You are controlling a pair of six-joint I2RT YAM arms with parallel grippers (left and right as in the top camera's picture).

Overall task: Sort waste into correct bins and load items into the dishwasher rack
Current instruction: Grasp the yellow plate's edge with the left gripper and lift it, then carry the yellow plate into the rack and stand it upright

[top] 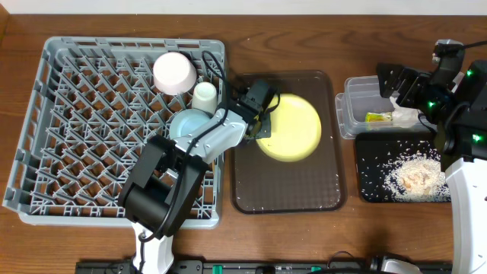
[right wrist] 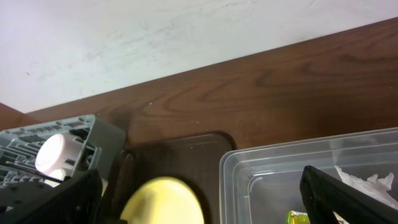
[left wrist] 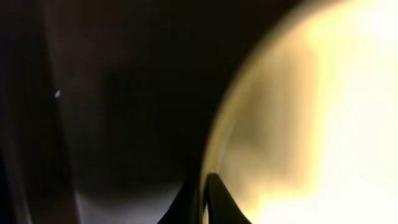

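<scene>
Evidently the left gripper [top: 262, 128] clamped the left rim of the plate [top: 297, 125], mid-frame, for lifting into the rack [top: 76, 114]; the right gripper [top: 397, 95] hung spread above the upper-right tub [top: 358, 82].

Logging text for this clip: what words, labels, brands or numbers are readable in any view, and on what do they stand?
No text can be read in any view.
The snack wrapper in the clear tub has green-and-yellow print. It is too small to read from overhead, and only a sliver shows in the right wrist view.
The left wrist view is blurred and shows no lettering.
</scene>
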